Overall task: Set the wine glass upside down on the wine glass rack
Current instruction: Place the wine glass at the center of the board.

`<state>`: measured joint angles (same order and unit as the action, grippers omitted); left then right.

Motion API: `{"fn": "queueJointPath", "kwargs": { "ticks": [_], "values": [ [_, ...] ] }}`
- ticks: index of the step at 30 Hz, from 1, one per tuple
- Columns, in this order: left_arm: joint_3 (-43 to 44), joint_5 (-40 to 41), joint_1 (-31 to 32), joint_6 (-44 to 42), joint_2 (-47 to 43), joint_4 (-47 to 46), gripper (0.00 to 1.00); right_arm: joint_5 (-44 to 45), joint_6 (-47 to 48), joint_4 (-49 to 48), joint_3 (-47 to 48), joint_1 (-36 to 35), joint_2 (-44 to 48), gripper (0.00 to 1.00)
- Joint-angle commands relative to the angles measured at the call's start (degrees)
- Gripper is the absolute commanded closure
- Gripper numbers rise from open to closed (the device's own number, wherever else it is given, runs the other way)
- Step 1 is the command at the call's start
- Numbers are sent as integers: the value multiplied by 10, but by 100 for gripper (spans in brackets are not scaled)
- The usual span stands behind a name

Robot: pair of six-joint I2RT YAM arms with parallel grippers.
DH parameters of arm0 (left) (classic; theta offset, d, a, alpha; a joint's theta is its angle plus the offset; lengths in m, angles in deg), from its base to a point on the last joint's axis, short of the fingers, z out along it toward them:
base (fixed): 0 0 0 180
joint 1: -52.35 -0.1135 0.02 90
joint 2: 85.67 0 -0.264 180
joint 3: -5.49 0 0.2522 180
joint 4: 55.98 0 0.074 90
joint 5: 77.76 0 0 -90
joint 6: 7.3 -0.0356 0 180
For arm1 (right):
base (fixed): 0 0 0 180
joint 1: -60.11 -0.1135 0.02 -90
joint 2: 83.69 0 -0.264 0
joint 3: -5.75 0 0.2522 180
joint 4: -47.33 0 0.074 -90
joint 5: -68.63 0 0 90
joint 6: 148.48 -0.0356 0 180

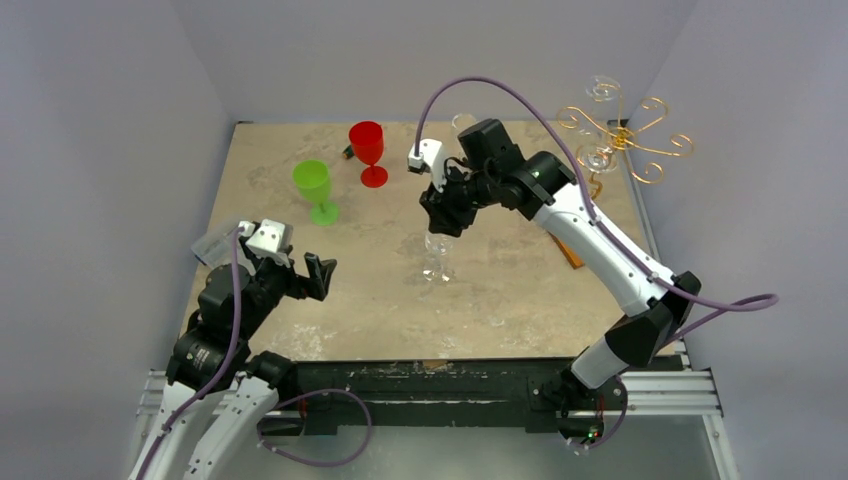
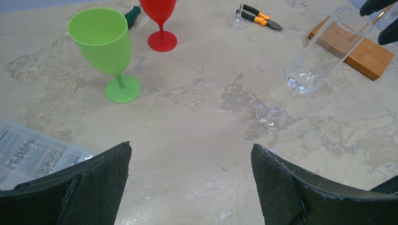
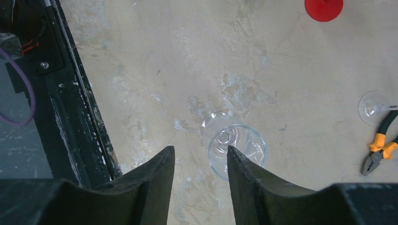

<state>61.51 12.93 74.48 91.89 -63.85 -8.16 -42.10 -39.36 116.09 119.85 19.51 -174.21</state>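
A clear wine glass (image 1: pixel 437 255) stands upright on its foot near the table's middle. It also shows in the left wrist view (image 2: pixel 324 51) and from above in the right wrist view (image 3: pixel 237 150). My right gripper (image 1: pixel 442 222) hovers just over its rim, open; in the right wrist view (image 3: pixel 201 149) the rim's near edge lies between the fingers, with no grip visible. The gold wire rack (image 1: pixel 625 140) stands at the back right with clear glasses hanging on it; its wooden base (image 2: pixel 356 49) is partly hidden by the right arm. My left gripper (image 1: pixel 300 270) is open and empty over bare table (image 2: pixel 190 154).
A green goblet (image 1: pixel 315 188) and a red goblet (image 1: pixel 368 150) stand at the back left. Orange-handled pliers (image 3: pixel 380 145) and another clear glass foot (image 3: pixel 375 107) lie behind the glass. A clear plastic parts box (image 2: pixel 28 154) sits by the left gripper.
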Motion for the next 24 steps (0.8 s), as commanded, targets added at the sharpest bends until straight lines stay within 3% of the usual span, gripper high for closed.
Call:
{"fn": "queueJointPath", "kwargs": {
  "ticks": [1, 10, 19, 24],
  "values": [
    [-2, -4, -4, -10, 3, -13, 5, -19, 34, 16, 17, -4, 32, 52],
    [-3, -19, -5, -11, 1, -17, 5, -48, 77, 54, 33, -3, 55, 42],
    [-7, -60, -5, -13, -8, -31, 4, -96, 107, 78, 47, 1, 89, 41],
    [-16, -95, -5, -8, -16, -55, 3, -148, 119, 80, 16, 43, 128, 41]
  ]
}}
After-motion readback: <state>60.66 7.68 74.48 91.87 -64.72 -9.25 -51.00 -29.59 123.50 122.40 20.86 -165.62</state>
